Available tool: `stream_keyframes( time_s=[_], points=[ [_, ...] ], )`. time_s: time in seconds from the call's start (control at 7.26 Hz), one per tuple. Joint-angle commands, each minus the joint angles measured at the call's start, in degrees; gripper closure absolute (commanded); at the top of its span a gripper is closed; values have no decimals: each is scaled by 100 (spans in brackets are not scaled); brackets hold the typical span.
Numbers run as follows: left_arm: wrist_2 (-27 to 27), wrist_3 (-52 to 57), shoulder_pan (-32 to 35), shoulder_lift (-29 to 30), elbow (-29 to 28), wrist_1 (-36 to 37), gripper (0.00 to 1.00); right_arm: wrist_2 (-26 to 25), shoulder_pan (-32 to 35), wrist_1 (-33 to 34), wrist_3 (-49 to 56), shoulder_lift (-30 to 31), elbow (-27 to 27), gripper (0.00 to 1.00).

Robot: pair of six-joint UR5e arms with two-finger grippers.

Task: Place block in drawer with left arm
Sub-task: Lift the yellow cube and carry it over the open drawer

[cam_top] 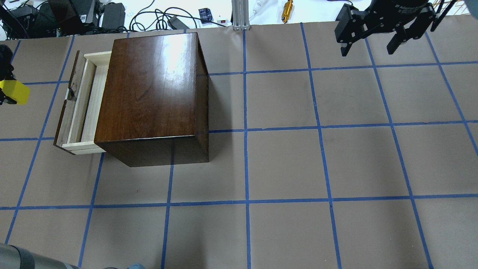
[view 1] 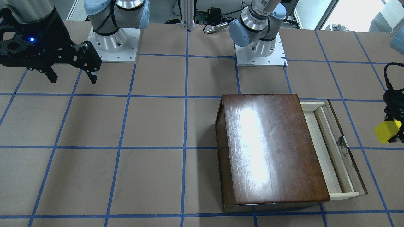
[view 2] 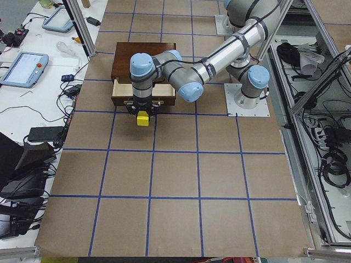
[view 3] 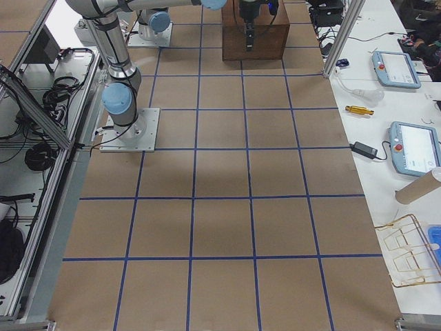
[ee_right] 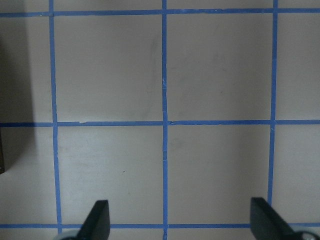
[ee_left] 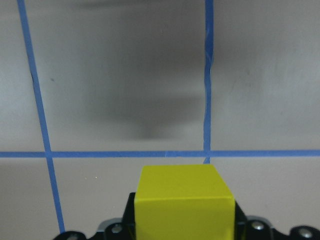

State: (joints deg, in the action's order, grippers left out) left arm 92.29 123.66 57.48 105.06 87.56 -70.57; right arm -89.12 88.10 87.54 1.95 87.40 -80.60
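While the left pincer (cam_top: pixel 4 93) pinches the yellow block (cam_top: pixel 14 92) between its fingers, the block hangs clear above the counter (cam_top: pixel 283 160), shadow visible below it in the left wrist view. It sits on the robot's left of the drawer (cam_top: pixel 89 101), outboard of the dark front panel (cam_top: pixel 66 112): near it, apart from it, not over the tray. Drawer stands part-way out of the glossy dark brown wooden box (cam_top: pixel 149 86), pale-wood floor exposed, opening toward the robot's left. Left arm (view 2: pixel 181 76) reaches across past the box, wrist pointing down. Right pincer (cam_top: pixel 368 51) is spread wide with nothing between the fingers (ee_right: pixel 97 220), hovering over the blue tape grid (cam_top: pixel 245 130), well apart from box and block.
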Motion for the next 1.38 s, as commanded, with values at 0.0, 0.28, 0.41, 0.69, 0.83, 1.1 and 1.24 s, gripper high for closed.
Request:
stream_keyframes(
  time_s=[0.0, 0.28, 0.41, 0.69, 0.83, 1.1, 1.24],
  points=[
    [149, -699, 884, -258, -265, -710, 98, 0, 5, 0, -1, 5, 0, 0],
    [53, -1359, 1448, -84, -196, -713, 98, 0, 5, 0, -1, 5, 0, 0],
    [44, -1562, 1529, -39, -161, -695, 98, 0, -3, 0, -1, 5, 0, 0],
    [61, -1581, 1530, 137, -82, -643, 98, 0, -3, 0, 7, 5, 0, 0],
    [79, -1503, 1521, 190, -73, -564, 98, 0, 5, 0, 7, -4, 0, 0],
    [79, -1546, 1512, 208, -55, -555, 98, 0, 5, 0, 7, 5, 0, 0],
    [70, -1590, 1512, 208, -3, -528, 86, 0, 5, 0, 7, 5, 0, 0]
  ],
)
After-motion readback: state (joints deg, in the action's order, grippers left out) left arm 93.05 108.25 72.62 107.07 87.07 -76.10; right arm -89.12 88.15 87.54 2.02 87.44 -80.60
